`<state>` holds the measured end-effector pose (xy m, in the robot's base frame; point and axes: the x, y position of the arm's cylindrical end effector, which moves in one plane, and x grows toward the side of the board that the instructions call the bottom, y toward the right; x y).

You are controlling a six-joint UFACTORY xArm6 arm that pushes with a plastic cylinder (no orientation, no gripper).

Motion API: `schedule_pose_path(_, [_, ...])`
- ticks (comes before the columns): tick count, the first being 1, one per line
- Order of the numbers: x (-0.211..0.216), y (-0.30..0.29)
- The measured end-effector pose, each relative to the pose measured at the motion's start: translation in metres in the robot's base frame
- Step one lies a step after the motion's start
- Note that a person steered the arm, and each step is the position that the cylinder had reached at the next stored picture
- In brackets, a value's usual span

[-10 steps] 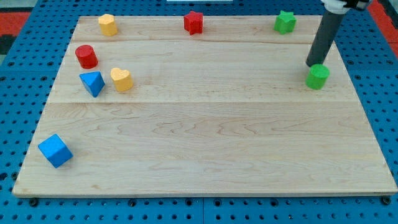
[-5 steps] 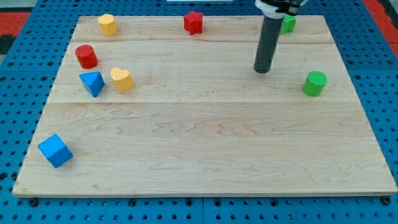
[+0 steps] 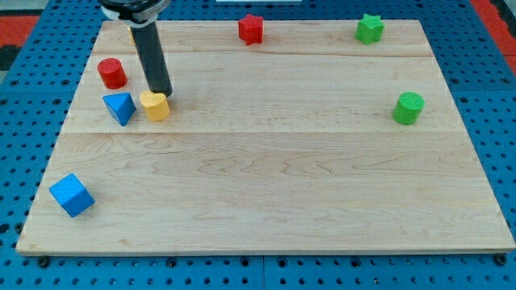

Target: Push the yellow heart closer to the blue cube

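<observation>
The yellow heart (image 3: 154, 106) lies on the wooden board (image 3: 266, 185) at the left, just right of a blue triangular block (image 3: 119, 107). The blue cube (image 3: 71, 195) sits near the board's bottom left corner, well below the heart. My tip (image 3: 164, 92) is at the heart's upper right edge, touching or almost touching it. The dark rod rises from there toward the view's top left.
A red cylinder (image 3: 112, 73) sits above the blue triangular block. A red star (image 3: 251, 29) and a green star (image 3: 369, 28) lie along the top edge. A green cylinder (image 3: 409, 108) is at the right. A yellow block at the top left is mostly hidden behind the rod.
My tip has swept left across the board, from beside the green cylinder to the upper right edge of the yellow heart. The heart has barely moved.
</observation>
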<state>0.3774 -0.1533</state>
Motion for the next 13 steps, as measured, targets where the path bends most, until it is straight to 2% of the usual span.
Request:
schedule_pose_path(2, [0.063, 0.002])
schedule_pose_path(4, [0.100, 0.002])
schedule_pose_path(6, [0.103, 0.001])
schedule_pose_path(11, [0.102, -0.060])
schedule_pose_path(12, [0.090, -0.078])
schedule_pose_path(13, [0.104, -0.127])
